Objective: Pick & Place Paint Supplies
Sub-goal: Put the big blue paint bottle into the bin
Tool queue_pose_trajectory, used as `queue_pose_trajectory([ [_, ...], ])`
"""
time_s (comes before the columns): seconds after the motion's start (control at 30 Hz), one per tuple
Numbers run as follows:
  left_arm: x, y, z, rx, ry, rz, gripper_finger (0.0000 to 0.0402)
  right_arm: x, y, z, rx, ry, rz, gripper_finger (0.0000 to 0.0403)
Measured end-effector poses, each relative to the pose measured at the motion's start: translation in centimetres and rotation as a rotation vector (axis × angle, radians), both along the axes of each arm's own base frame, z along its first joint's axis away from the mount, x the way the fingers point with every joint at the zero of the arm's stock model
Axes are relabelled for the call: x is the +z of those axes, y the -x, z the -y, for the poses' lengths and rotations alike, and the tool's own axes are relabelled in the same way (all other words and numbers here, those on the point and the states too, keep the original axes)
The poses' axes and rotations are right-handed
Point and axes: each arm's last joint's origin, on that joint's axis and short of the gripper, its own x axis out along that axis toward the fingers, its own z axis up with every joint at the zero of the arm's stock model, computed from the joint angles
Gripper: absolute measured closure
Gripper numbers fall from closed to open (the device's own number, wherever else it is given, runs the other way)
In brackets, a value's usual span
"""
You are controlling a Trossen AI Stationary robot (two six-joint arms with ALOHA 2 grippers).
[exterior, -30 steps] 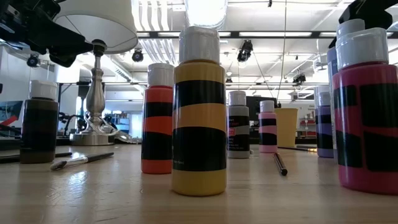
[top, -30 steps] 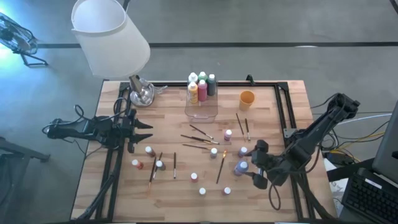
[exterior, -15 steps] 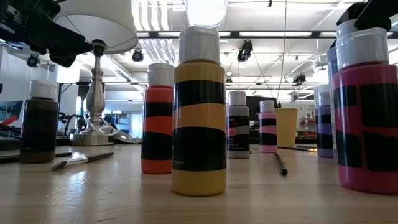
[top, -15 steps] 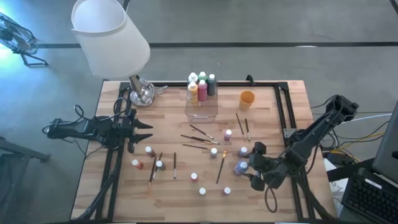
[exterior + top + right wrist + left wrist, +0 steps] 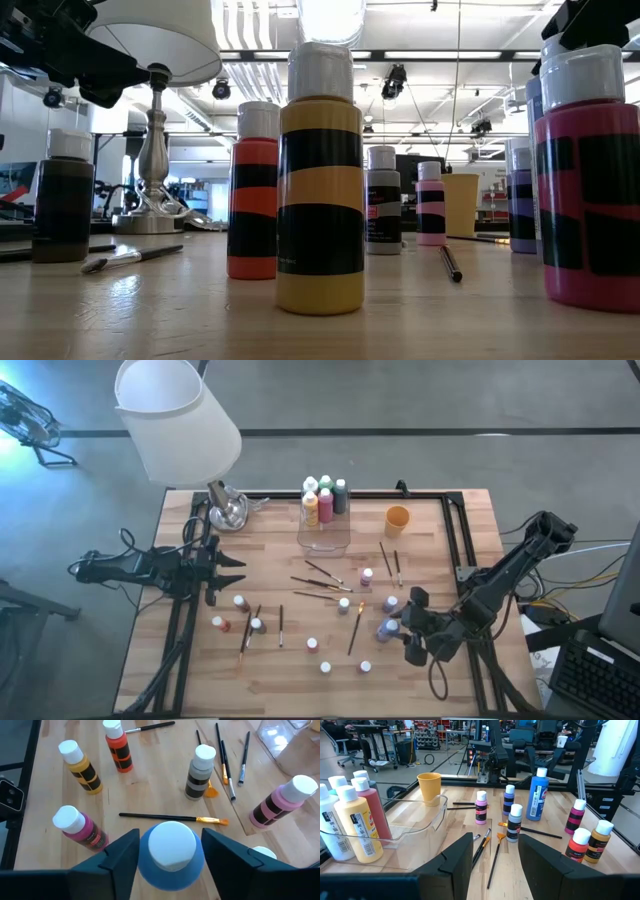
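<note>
Blue bottle (image 5: 172, 865): standing upright on the table near its front right part, white cap up; no lift is seen.
Right gripper (image 5: 395, 632): set down over the blue bottle, with one finger closing in on each of its sides, so a grip is judged not yet to be made.
Front-row bottles: a yellow bottle (image 5: 320, 200), an orange-red bottle (image 5: 253, 195) and a pink bottle (image 5: 590, 190) are found standing loose nearest the front edge, well apart from one another.
Paintbrushes (image 5: 320, 585): several are lying scattered across the middle of the table, none collected.
Left gripper (image 5: 225, 570): held at the left edge of the table, fingers parted, nothing between them; this arm is judged to be waiting.
Clear box (image 5: 323, 538): placed at the far edge; a cluster of bottles (image 5: 322, 498) stands at its far end.
Orange cup (image 5: 397, 518): beside the box at the far edge, apart from it.
Progress: early to middle, if the box is the destination. A few bottles are stowed; about ten bottles and all brushes remain out.
Not established: the exact count in the box; whether those bottles stand fully inside it. In the low view the right gripper is cut off at the top corner.
</note>
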Motion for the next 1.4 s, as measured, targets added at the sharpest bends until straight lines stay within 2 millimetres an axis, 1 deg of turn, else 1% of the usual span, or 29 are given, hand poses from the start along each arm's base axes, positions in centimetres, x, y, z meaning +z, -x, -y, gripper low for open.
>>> queue_pose_trajectory([
  [0.67, 0.00, 0.00, 0.00, 0.000, 0.000, 0.000, 0.0238, -0.05, 0.00, -0.01, 0.006, 0.004, -0.006, 0.0264],
  [0.97, 0.00, 0.00, 0.01, -0.001, 0.000, 0.000, 0.0239, -0.06, 0.01, 0.00, 0.007, 0.005, -0.008, 0.0270],
  [1.13, 0.00, 0.00, 0.01, 0.000, 0.000, 0.000, 0.0238, -0.05, 0.01, 0.00, 0.007, 0.004, -0.009, 0.0287],
  [1.23, 0.00, 0.00, 0.01, -0.001, 0.000, 0.000, 0.0238, 0.01, 0.06, 0.03, 0.008, 0.000, -0.009, 0.0287],
  [1.33, 0.00, 0.00, 0.01, 0.000, 0.000, 0.000, 0.0239, 0.22, 0.12, 0.11, 0.009, -0.004, -0.013, 0.0287],
  [1.4, 0.00, 0.00, 0.01, 0.000, 0.000, 0.000, 0.0238, 0.81, 0.13, 0.17, 0.009, 0.001, -0.025, 0.0282],
])
